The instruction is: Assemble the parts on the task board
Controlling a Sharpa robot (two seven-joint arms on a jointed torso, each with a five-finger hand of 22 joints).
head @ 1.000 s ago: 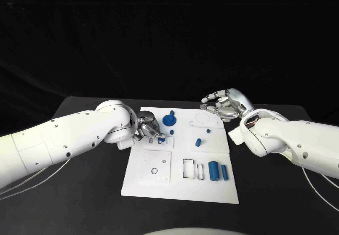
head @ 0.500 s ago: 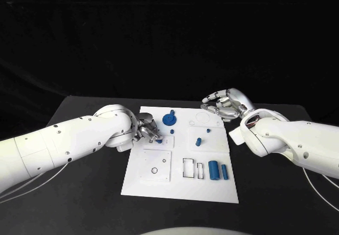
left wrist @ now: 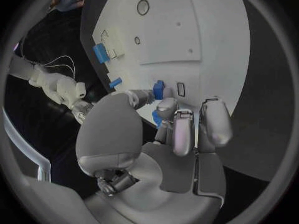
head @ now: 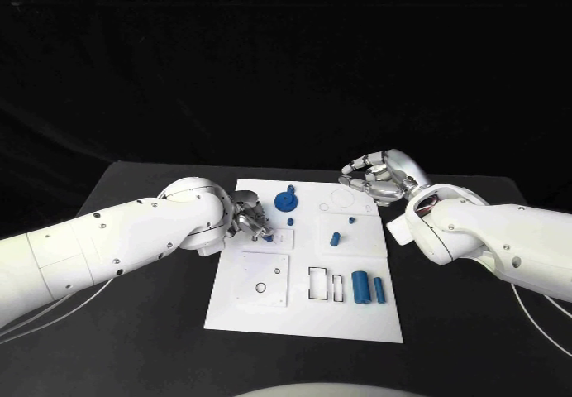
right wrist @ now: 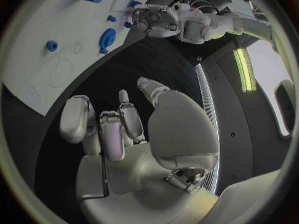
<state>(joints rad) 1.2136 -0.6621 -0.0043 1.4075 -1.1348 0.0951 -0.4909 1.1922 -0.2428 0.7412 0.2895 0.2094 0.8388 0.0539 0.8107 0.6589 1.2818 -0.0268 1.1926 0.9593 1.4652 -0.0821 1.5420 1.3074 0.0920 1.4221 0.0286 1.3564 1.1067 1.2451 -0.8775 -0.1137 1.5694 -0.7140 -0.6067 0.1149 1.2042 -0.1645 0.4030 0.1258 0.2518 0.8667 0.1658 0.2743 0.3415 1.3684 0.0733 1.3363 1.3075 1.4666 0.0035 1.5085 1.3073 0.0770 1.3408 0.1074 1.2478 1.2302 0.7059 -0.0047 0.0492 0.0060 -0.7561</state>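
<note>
1. My left hand [head: 250,215] sits at the left edge of the task board [head: 358,318], its fingertips [left wrist: 163,106] pinching a small blue part [left wrist: 159,89] above the board's surface.
2. My right hand [head: 382,176] hovers over the bench [head: 143,331] just past the board's far right corner, fingers loosely curled, holding nothing.
3. A blue gear [head: 285,201] stands near the board's far edge, close to my left hand.
4. Two blue cylinders [head: 369,289] lie side by side toward the board's right edge.
5. A small blue peg [head: 335,241] lies mid-board.
</note>
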